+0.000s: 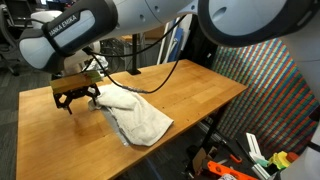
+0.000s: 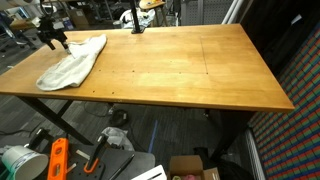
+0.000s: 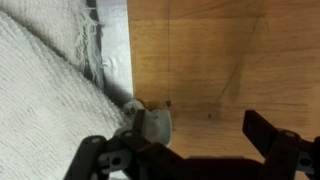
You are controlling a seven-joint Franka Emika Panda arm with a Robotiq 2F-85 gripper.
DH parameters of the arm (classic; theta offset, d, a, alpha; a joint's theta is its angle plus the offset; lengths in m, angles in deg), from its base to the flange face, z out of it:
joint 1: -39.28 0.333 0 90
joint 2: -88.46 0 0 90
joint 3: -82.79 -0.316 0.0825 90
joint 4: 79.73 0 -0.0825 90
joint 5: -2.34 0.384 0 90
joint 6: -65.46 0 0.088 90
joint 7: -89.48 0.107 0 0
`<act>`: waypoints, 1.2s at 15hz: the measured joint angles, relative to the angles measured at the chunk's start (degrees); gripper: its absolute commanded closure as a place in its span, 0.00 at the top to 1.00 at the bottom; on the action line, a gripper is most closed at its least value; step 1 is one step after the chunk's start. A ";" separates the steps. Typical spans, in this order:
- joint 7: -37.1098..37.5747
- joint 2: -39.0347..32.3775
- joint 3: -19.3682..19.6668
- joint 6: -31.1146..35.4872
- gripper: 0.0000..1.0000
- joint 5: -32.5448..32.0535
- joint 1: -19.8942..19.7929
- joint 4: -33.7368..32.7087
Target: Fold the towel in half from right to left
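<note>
While the wooden table (image 2: 200,70) stands in a cluttered room, the towel (image 2: 72,62) lies rumpled near one table corner, its edge just under the gripper (image 1: 80,102), whose jaws stand wide apart, gripping nothing, with a tip of the cloth showing between them.

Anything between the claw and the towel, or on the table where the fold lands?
Nothing visible. The open claw hangs at the edge of the towel, and the table beside the towel shows nothing on it in both exterior views.
</note>
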 measured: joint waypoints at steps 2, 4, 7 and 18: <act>0.90 -0.52 0.77 0.39 1.00 0.00 0.00 -0.76; 1.85 -0.87 1.64 0.66 1.00 0.00 -0.02 -1.35; 3.08 -1.27 2.82 0.70 1.00 0.00 -0.09 -2.11; 6.38 -2.70 4.27 0.70 0.20 0.00 -0.68 -3.51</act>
